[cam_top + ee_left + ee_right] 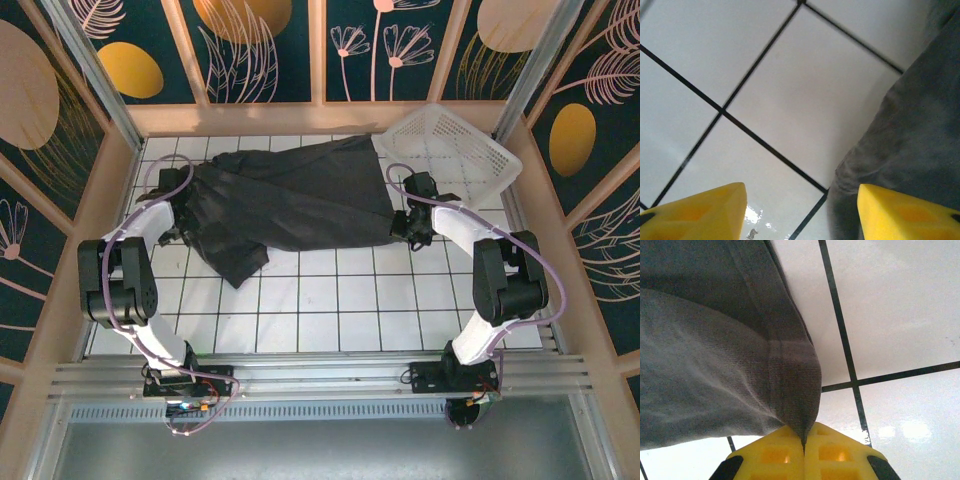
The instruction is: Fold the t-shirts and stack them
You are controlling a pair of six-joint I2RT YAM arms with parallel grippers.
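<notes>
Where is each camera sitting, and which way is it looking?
Top external: above and behind the arms, looking down on the tiled table, the dark t-shirt and the white basket; left arm and right arm show.
Left wrist: on the left wrist, looking down at tiles and the t-shirt's edge; the yellow left gripper is open and empty.
Right wrist: on the right wrist, looking down at tiles; the yellow right gripper is shut on the t-shirt's hem.
Shared: all three see the t-shirt and the tiles.

White tiled floor (pixel 330 300); dark floral wall panels (pixel 290 70), seemingly wood-framed.
</notes>
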